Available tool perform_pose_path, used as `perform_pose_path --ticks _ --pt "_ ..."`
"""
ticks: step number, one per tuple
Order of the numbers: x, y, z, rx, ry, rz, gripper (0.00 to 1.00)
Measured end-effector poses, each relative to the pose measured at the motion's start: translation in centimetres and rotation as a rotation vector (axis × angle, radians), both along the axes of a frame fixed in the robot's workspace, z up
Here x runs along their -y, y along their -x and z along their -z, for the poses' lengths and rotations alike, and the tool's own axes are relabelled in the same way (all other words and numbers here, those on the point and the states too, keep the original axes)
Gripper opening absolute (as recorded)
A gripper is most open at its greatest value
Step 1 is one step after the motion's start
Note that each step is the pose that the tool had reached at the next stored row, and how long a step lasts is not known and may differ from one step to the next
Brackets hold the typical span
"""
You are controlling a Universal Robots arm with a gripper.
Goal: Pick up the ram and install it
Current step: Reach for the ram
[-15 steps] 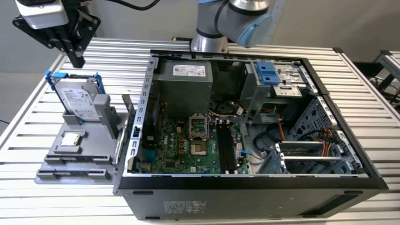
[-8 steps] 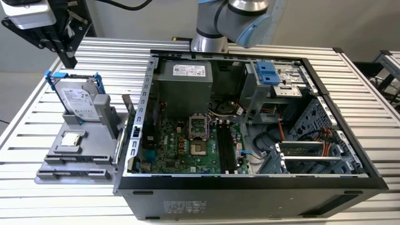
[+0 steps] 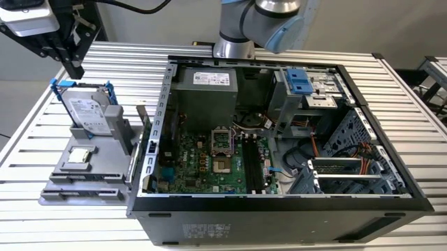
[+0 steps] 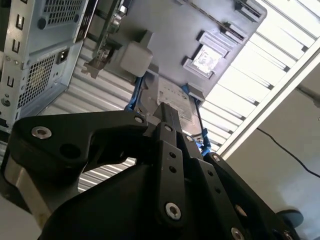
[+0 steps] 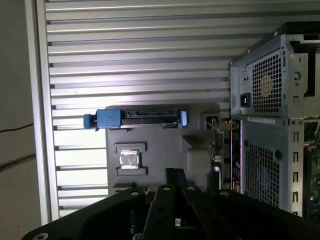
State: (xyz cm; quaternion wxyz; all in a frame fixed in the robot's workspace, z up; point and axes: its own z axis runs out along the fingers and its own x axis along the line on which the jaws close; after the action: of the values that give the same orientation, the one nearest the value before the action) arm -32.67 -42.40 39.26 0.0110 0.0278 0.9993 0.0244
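Slatted table (image 5: 125, 50); hand (image 5: 175, 176) above tray (image 5: 160, 145), ram (image 5: 219, 145) in holders at its front end.

From my console: a black-framed computer case (image 3: 279, 209) on a silver ribbed table (image 3: 125, 57), its motherboard (image 3: 202, 167) green with black slots (image 3: 253, 162). Beside the case, a grey tray (image 3: 84, 183) bears a silver hard drive (image 3: 91, 112) in a blue frame (image 3: 63, 83), a silver processor chip (image 3: 80, 155) and the dark green ram (image 5: 218, 145).
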Motion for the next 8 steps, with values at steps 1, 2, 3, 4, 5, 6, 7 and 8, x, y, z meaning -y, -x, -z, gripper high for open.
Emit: perform_pose_path --ticks 1,2,3,4,5,6,7,8 --pt "0.26 0.0 0.0 0.0 -0.0001 0.0 0.0" --pt "0.54 0.0 0.0 0.0 0.0 0.0 0.0" --pt "0.83 0.0 0.0 0.0 0.0 0.0 0.0" --pt "1.14 0.0 0.0 -0.0001 0.0 0.0 0.0" --pt "1.47 0.0 0.0 0.0 0.0 0.0 0.0" --pt "1.84 0.0 0.0 -0.0001 0.0 0.0 0.0" --pt "2.21 0.0 0.01 -0.0001 0.0 0.0 0.0" --pt "2.6 0.0 0.02 0.0 0.0 0.0 0.0"
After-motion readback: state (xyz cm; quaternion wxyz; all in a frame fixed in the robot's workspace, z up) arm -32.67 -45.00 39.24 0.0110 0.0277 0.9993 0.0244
